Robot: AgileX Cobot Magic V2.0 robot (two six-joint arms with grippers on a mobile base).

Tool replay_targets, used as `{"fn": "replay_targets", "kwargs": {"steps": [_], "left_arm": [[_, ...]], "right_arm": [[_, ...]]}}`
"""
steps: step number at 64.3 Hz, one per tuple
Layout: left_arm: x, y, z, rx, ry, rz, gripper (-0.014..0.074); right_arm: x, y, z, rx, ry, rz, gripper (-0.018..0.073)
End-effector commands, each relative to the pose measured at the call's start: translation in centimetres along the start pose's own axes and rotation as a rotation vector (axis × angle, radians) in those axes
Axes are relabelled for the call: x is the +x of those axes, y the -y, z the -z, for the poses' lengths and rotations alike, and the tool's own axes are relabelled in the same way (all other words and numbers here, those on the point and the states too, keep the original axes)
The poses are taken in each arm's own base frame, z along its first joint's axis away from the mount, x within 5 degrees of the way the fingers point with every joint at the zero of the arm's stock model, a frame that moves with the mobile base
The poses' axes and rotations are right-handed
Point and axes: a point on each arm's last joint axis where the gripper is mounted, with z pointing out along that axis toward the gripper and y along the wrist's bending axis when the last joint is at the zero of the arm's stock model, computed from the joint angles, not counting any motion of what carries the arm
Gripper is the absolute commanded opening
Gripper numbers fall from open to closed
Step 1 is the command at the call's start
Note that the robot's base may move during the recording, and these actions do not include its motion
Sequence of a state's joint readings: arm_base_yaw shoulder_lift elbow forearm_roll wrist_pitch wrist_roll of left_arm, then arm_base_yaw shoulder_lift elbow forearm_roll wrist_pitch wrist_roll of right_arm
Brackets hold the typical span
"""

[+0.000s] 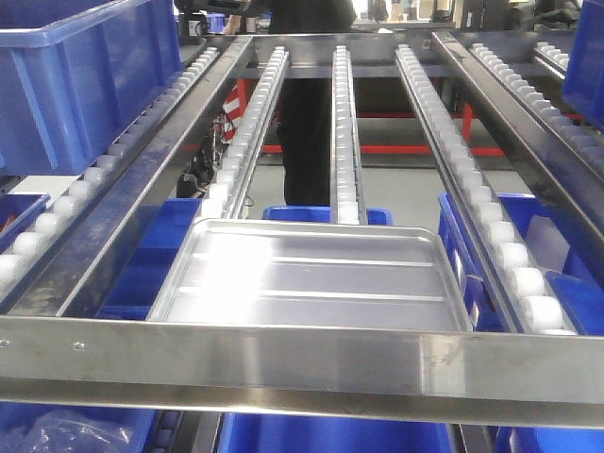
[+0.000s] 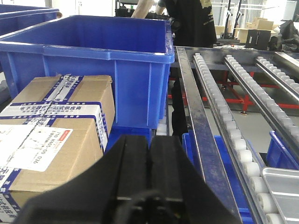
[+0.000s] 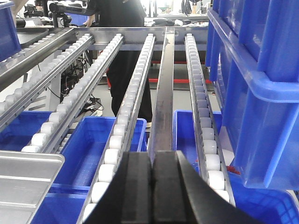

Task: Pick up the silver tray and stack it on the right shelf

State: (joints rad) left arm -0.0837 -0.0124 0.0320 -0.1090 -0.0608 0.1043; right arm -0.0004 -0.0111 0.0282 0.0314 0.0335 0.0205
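Three views, logged in turn. Front view: the silver tray point(image 1: 311, 278) lies flat in the middle of the rack, across the white roller rails point(image 1: 344, 132). Its two floor ridges run side to side, and its near rim sits just behind the front crossbar point(image 1: 396, 363); I cannot tell whether they touch. A large blue crate point(image 1: 85, 75) sits on the rollers at upper left, lower blue bins point(image 1: 160, 245) show beneath the rails, and a person in black point(image 1: 307, 123) stands beyond the rack. Left wrist view: my left gripper point(image 2: 149, 144) has its black fingers point(image 2: 133, 168) pressed together with only a thin seam between them and nothing in it. It sits well apart from the tray, of which one corner shows at lower right on the rollers. Ahead to the left sits a taped cardboard box point(image 2: 60, 135) with a white label, close against the front wall of the big crate behind it. Right wrist view: my right gripper point(image 3: 152, 161) is likewise closed, fingers flush and empty, lined up with a flat steel rail point(image 3: 163, 102). The tray's corner shows at lower left, apart from the gripper and beyond one roller rail. Stacked blue crates point(image 3: 261, 84) stand close on the right.
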Motion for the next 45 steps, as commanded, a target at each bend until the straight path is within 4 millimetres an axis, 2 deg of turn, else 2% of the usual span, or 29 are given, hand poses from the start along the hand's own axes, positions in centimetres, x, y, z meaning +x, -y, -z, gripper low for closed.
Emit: {"fn": "replay_targets", "kwargs": {"steps": [1, 32, 45], "left_arm": [[-0.3, -0.1, 0.1, -0.006, 0.082, 0.008, -0.0101], [-0.3, -0.1, 0.1, -0.007, 0.084, 0.008, -0.0101], [-1.4, -0.2, 0.2, -0.016, 0.175, 0.016, -0.0101]], "right_arm": [[-1.5, 0.0, 0.3, 0.004, 0.129, 0.003, 0.0057], [-1.5, 0.0, 0.3, 0.004, 0.129, 0.003, 0.0057], [-2.0, 0.0, 0.4, 0.003, 0.175, 0.004, 0.0057]]}}
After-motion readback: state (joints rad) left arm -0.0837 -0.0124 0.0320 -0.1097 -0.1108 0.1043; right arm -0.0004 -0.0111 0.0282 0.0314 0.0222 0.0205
